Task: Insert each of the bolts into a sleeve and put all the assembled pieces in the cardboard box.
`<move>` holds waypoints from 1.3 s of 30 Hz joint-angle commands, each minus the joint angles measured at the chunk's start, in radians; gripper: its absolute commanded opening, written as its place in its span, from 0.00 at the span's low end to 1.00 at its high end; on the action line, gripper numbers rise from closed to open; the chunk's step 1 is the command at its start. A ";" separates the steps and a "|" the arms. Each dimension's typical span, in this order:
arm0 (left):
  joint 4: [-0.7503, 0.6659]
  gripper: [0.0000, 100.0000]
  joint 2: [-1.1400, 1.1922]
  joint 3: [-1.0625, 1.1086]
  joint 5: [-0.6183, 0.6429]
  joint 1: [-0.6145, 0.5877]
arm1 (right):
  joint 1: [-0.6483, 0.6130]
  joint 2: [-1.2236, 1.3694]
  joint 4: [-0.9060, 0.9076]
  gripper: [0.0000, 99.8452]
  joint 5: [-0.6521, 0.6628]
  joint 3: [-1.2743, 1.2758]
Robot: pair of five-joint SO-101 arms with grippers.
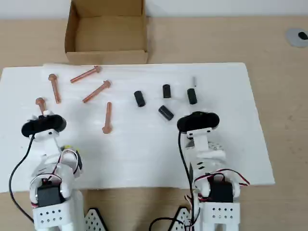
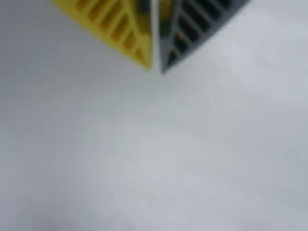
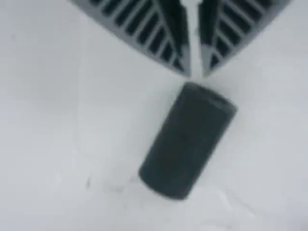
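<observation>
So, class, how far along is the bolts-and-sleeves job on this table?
Done: nothing; the cardboard box shows no pieces inside. In hand: nothing; the right gripper is shut just short of a sleeve, the left gripper shut over the bare white sheet. Left: everything; the bolts and sleeves lie loose and apart.

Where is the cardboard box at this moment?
In the high view the cardboard box stands open on the far side of the table, left of centre, just beyond the white sheet; the nearest bolt lies in front of it.
</observation>
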 commanded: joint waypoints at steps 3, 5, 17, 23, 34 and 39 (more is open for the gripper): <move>-0.061 0.01 0.002 -0.112 -0.034 -0.026 | -0.013 -0.114 0.003 0.01 -0.008 -0.120; -0.037 0.01 0.036 -0.176 -0.049 -0.032 | -0.013 -0.088 0.026 0.01 -0.008 -0.191; -0.015 0.01 0.964 -0.873 -0.041 -0.195 | -0.019 0.809 0.038 0.01 -0.101 -0.885; 0.103 0.01 1.442 -1.270 -0.005 -0.198 | -0.019 1.222 0.038 0.01 -0.107 -1.218; 0.342 0.01 2.003 -1.841 -0.003 -0.252 | -0.119 1.386 0.038 0.01 -0.104 -1.302; 0.391 0.01 2.207 -2.007 -0.002 -0.264 | -0.122 1.412 0.032 0.01 -0.103 -1.302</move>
